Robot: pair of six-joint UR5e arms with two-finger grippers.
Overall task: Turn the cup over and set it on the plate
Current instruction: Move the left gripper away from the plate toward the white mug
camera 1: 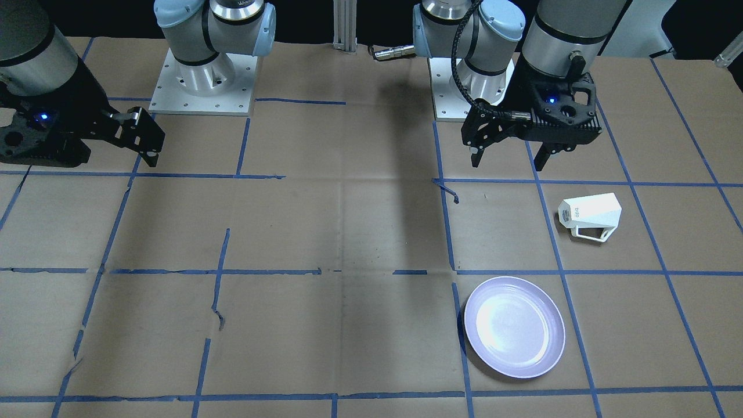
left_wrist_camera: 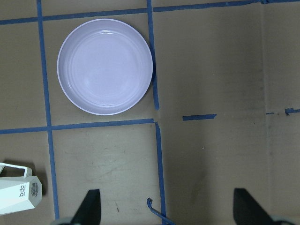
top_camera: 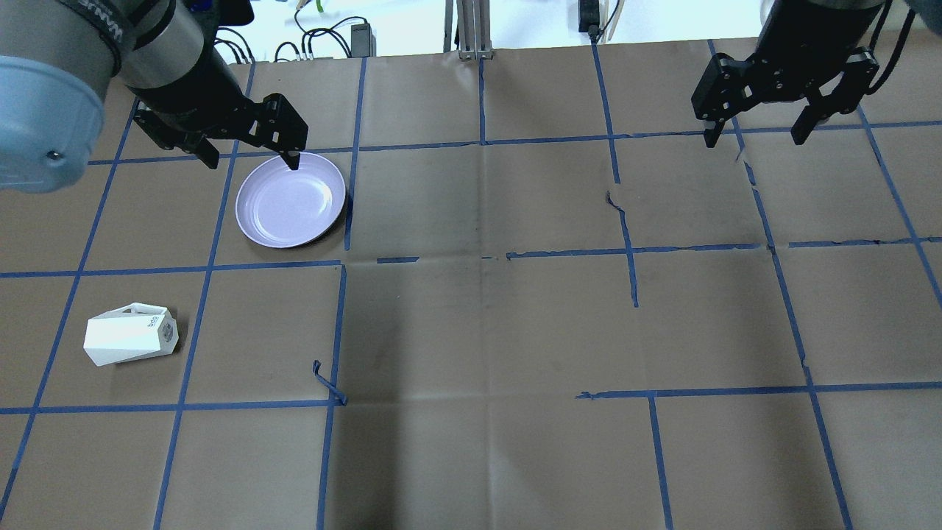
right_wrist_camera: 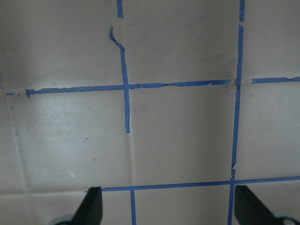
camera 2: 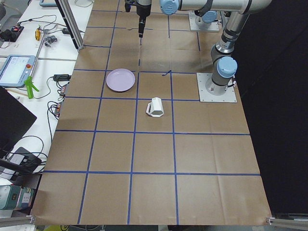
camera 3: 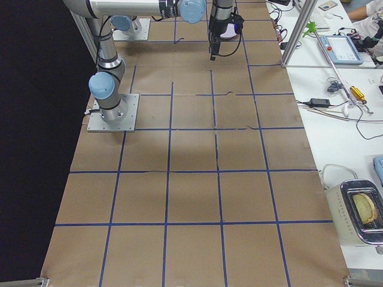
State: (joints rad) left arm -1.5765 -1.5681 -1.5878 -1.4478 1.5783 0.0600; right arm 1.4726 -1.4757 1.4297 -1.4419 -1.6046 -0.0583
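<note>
1. Overhead view, upper left: left gripper [top_camera: 252, 157] hangs above the table [top_camera: 515, 331]. Fingers spread wide, nothing between them. Its wrist camera agrees, with both fingertips [left_wrist_camera: 91, 206] at the bottom edge and bare paper in the gap.
2. Lower left of the overhead view: cup [top_camera: 129, 340] lies on its side on the paper, inside one taped square.
   - Narrow base end points right, with small dark lettering near it.
   - Wide mouth end points left.
   - The handle sits on the side toward the top of the frame.
   - The cup touches neither gripper.
3. Up and right of the cup: plate [top_camera: 291, 200] lies flat, right side up, nothing on it. It is in the next square, well apart from the cup.
   - Its right rim is just beside a vertical tape line.
   - One left fingertip overlaps the plate's top rim in this view only.
   - The front view shows that gripper [camera 1: 508, 162] raised near the top of the frame, with the cup [camera 1: 592, 213] below it and the plate [camera 1: 514, 327] lower still.
4. Centre-left, bottom half: a loose curl of blue tape [top_camera: 327, 383] lifts off the grid.
5. Upper right: right gripper [top_camera: 754, 138] hangs over bare paper, fingers released and apart, grasping nothing — its wrist view shows only the tape grid between the tips [right_wrist_camera: 91, 206].
</note>
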